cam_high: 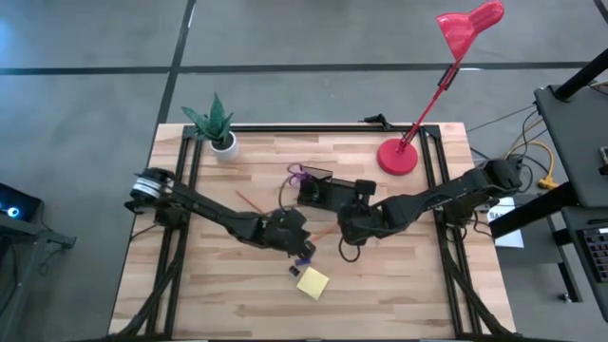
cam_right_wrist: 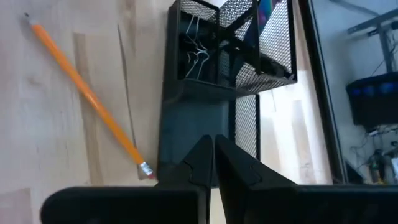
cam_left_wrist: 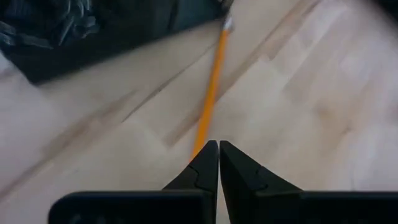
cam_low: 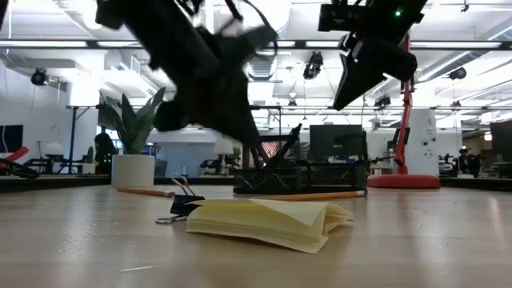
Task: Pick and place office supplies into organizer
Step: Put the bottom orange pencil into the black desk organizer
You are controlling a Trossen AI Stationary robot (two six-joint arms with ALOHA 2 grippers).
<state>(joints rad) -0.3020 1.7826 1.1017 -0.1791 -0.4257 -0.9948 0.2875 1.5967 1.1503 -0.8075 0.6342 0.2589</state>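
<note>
An orange pencil [cam_left_wrist: 211, 87] lies flat on the table, its eraser end [cam_right_wrist: 147, 169] next to the black mesh organizer [cam_right_wrist: 230, 50]. My left gripper [cam_left_wrist: 217, 149] hovers shut over the pencil's other end, which disappears behind its fingertips. My right gripper [cam_right_wrist: 213, 146] hangs shut above the organizer's low front part. In the high view, both grippers [cam_high: 302, 245] [cam_high: 344, 228] are at mid-table, just in front of the organizer [cam_high: 313, 190]. Purple-handled scissors [cam_high: 299, 174] stick up from it. A yellow sticky-note pad [cam_high: 312, 282] and a binder clip [cam_low: 180, 206] lie nearer the front edge.
A second orange pencil [cam_high: 249, 199] lies left of the organizer. A potted plant [cam_high: 218, 128] stands at the far left and a red lamp's base [cam_high: 399, 157] at the far right. Binder clips [cam_right_wrist: 196, 50] sit inside the organizer. Bare wood lies along the near edge.
</note>
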